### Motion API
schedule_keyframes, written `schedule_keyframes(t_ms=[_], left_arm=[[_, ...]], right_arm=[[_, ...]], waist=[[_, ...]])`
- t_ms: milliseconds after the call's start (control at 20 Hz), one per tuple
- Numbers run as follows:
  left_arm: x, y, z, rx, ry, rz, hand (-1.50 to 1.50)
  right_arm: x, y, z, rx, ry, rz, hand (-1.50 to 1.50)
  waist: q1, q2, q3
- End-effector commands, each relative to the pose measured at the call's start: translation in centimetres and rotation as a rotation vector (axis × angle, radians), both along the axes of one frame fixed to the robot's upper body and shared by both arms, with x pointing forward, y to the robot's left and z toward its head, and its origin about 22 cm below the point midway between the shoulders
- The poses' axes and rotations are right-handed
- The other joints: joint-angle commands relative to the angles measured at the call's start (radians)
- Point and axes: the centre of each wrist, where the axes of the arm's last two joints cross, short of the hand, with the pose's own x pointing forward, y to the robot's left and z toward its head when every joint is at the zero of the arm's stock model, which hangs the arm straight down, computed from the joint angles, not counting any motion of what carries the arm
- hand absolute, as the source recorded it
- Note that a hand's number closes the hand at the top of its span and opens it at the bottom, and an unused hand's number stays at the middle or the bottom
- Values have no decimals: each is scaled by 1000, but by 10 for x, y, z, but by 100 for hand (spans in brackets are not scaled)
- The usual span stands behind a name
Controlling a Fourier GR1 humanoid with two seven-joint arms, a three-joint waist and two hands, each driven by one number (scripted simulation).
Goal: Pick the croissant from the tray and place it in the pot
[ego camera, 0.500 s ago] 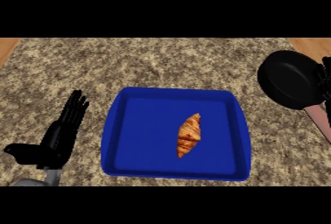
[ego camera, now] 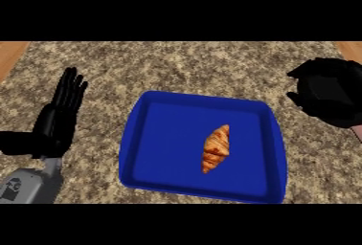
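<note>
A golden-brown croissant lies right of the middle of the blue tray, pointing away from me. My left hand rests open on the counter to the left of the tray, fingers straight and pointing up the view. At the right edge, beyond the tray's far right corner, there is a black lumpy mass. It may be my right hand, the dark pot, or one over the other; I cannot tell them apart. A pale strip leaves it downward at the edge. Nothing touches the croissant.
The tray sits on a speckled stone counter. Wooden surface shows at the far left corner and the far right corner.
The black mass at the right edge has changed outline from round to lumpy and reaches slightly lower. Left hand has moved higher up the view; tray and croissant have not moved.
</note>
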Motion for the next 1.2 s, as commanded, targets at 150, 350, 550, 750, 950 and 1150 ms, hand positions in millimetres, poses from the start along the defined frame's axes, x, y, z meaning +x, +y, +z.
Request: schedule_keyframes(t_ms=[150,350,550,750,950,1150], left_arm=[[21,10,8,7,-11,51,0],[23,-5,7,-20,12,62,0],[28,6,15,-9,6,70,0],[33,-5,20,-1,8,59,0],[22,22,20,-3,-4,66,0],[20,5,14,-14,6,55,0]], right_arm=[[8,34,-9,-215,7,312,-150],[5,62,15,-345,12,374,-150],[1,85,19,-531,103,375,-150],[7,121,32,-690,205,424,-150],[9,161,23,-731,254,420,-150],[14,175,19,-795,342,426,-150]], waist=[[-39,1,8],[-44,-4,7],[-43,-5,7],[-36,-4,6],[-30,-5,7],[-38,-4,7]])
